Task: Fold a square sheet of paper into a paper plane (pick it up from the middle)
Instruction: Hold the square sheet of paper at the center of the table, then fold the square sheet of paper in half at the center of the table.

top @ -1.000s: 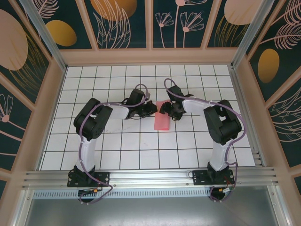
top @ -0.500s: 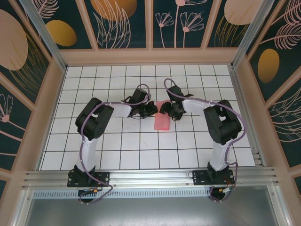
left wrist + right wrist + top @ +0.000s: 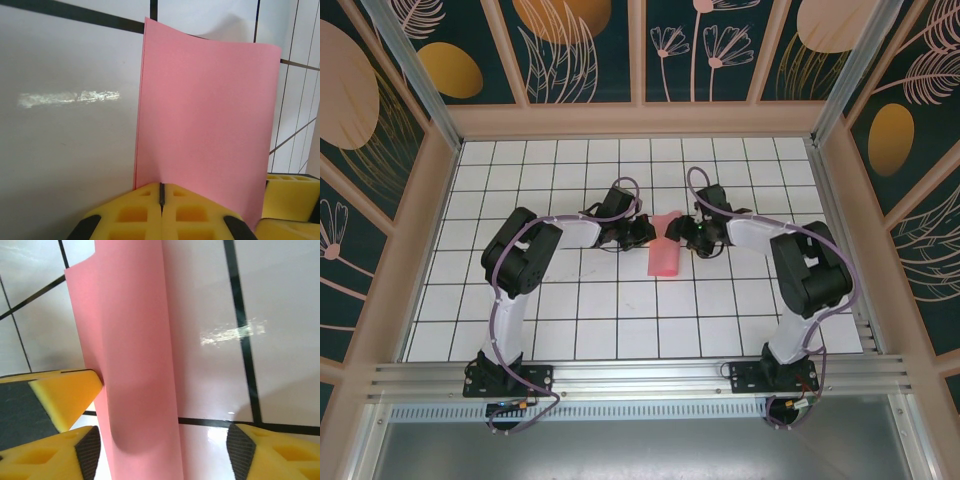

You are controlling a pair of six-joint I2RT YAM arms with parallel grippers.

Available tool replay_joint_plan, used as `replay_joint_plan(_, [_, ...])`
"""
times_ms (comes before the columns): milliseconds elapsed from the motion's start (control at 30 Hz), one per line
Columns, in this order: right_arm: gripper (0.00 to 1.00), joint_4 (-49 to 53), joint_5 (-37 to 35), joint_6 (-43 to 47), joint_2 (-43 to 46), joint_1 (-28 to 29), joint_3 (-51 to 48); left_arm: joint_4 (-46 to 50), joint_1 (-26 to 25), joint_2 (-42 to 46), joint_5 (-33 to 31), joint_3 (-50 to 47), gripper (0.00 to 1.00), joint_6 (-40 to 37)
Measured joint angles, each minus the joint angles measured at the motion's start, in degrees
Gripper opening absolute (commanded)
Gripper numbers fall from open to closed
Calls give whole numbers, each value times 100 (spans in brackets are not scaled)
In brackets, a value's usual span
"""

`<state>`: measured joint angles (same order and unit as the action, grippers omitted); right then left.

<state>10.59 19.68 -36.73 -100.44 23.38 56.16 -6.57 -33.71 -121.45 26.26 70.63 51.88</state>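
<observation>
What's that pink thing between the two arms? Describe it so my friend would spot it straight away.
Start at the white gridded table, where the left arm and the right arm meet near its middle. Between them is the pink sheet of paper, folded over into a narrow strip and pinched by the left fingers. Nothing else on the white tiles is pink.

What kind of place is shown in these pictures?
Probably a robot test cell rather than a home: a left arm and a right arm bolted to an aluminium rail, a white grid-marked table, and walls of printed leaf panels enclosing it.
</observation>
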Motion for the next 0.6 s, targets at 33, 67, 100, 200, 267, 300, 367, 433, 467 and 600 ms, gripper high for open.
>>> replay_joint_plan(33, [56,-4,22,22,98,-35,-11,2,0,0,-2,0,0,0])
replay_joint_plan(67, [49,-24,46,33,205,-48,-11,9,-2,0,-9,0,0,0])
replay_joint_plan(100, [44,-61,79,59,297,-50,-11,15,-4,0,-17,2,0,0])
replay_joint_plan(200, [27,-149,142,90,470,4,13,61,-11,-2,-39,26,0,0])
replay_joint_plan(267, [17,-164,146,92,457,61,59,79,-13,-2,-61,33,0,0])
replay_joint_plan(300, [14,-162,144,107,437,81,79,83,-15,-2,-63,37,0,0])
replay_joint_plan(367, [10,-164,151,74,337,131,175,105,-17,-9,-74,52,0,2])
replay_joint_plan(433, [7,-177,151,81,197,170,282,129,-17,-11,-76,66,0,2])
replay_joint_plan(467, [6,-175,157,81,118,192,334,136,-17,-11,-76,70,0,4])
replay_joint_plan(600, [4,-175,210,87,-225,262,505,205,-17,-24,-79,111,0,4])
